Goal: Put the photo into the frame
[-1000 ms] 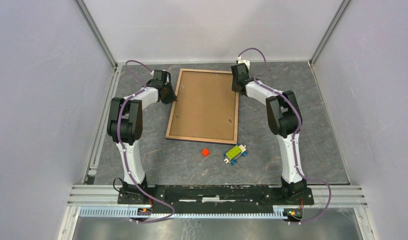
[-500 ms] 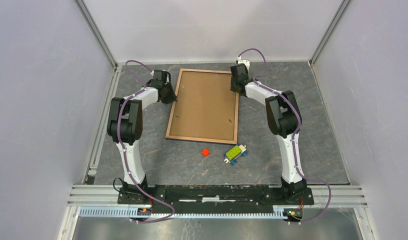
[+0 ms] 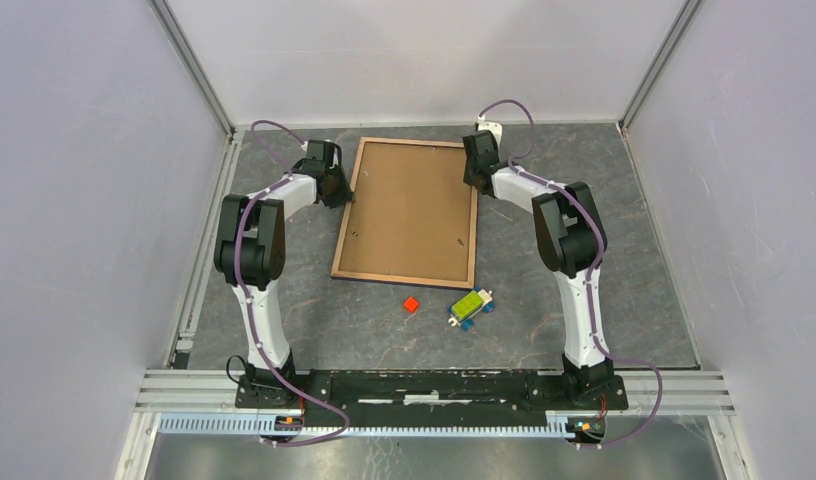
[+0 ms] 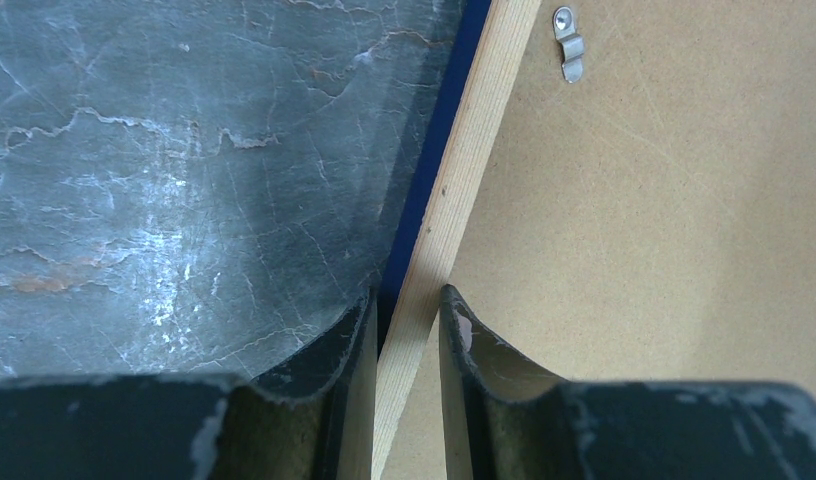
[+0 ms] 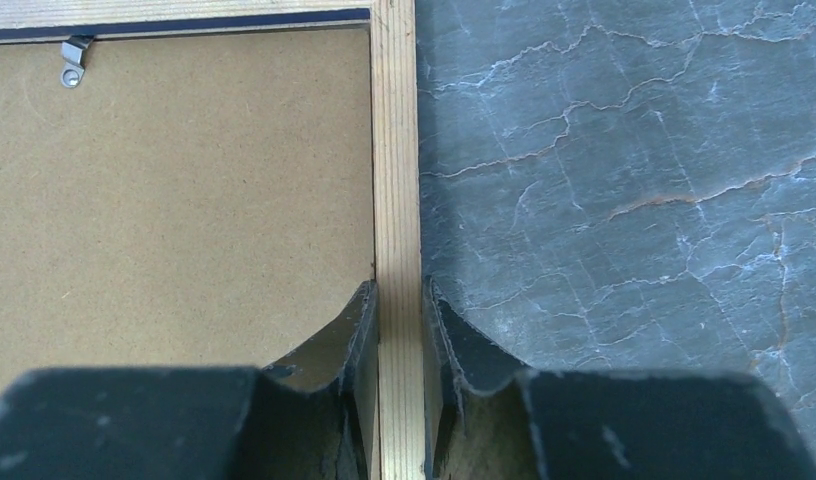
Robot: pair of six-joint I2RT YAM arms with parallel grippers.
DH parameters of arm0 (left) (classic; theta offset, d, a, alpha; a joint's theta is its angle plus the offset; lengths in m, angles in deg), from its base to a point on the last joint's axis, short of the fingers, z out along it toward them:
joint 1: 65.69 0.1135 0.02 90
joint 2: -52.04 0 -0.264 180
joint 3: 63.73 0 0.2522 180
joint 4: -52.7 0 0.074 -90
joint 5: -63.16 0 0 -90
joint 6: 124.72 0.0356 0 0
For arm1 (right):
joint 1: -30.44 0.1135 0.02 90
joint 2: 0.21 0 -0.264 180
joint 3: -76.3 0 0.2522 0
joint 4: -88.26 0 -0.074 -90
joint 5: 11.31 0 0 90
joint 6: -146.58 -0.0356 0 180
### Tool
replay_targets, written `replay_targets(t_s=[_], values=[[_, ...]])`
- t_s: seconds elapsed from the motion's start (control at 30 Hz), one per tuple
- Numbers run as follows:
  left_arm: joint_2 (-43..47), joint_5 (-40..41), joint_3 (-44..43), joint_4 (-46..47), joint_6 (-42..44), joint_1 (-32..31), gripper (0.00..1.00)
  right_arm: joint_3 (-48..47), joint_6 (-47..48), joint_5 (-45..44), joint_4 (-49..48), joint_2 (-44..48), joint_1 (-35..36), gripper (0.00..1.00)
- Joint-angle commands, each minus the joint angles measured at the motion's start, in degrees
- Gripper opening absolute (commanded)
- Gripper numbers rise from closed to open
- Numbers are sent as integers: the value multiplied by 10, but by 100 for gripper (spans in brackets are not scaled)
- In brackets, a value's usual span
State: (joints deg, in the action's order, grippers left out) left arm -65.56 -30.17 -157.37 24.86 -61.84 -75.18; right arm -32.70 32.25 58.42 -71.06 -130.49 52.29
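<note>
The frame [image 3: 403, 279] lies back side up on the table, light wood rails around a brown backing board [image 3: 409, 210]. The photo is out of view. My left gripper [image 3: 342, 194] is shut on the frame's left rail [image 4: 474, 130], one finger on the board side and the other on the table side, with the blue edge [image 4: 424, 170] showing beside it. My right gripper [image 3: 475, 181] is shut on the right rail [image 5: 394, 150] near the far corner, its fingertips tight against both sides.
A small red block [image 3: 411, 304] and a green-and-blue toy car [image 3: 471, 306] lie in front of the frame's near edge. Metal clips [image 4: 569, 45] [image 5: 74, 60] sit on the backing board. Walls enclose the table on three sides.
The right wrist has shifted very slightly at the far right corner. The frame and the left arm have not moved.
</note>
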Motion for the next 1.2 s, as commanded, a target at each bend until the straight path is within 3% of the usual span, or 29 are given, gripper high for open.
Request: replay_targets(t_s=[0.0,0.23,0.3,0.47,0.6,0.9,1.17], values=[[-7,-21,-4,9,-14,-6,2,24,4,25,51,8,13,22],[-11,-20,-9,5,-17,-6,2,-29,35,35,51,-12,10,12],[-15,-13,-12,-1,-18,-5,2,-40,51,50,53,-6,7,19],[-21,-2,-20,-13,-22,-3,2,41,113,68,11,81,3,53],[-23,1,-20,-13,-29,1,2,156,135,85,-49,161,4,64],[-26,-4,-19,-10,-37,8,2,292,145,192,-65,240,19,70],[-28,-13,-22,-9,-36,11,2,310,142,167,-45,261,60,70]])
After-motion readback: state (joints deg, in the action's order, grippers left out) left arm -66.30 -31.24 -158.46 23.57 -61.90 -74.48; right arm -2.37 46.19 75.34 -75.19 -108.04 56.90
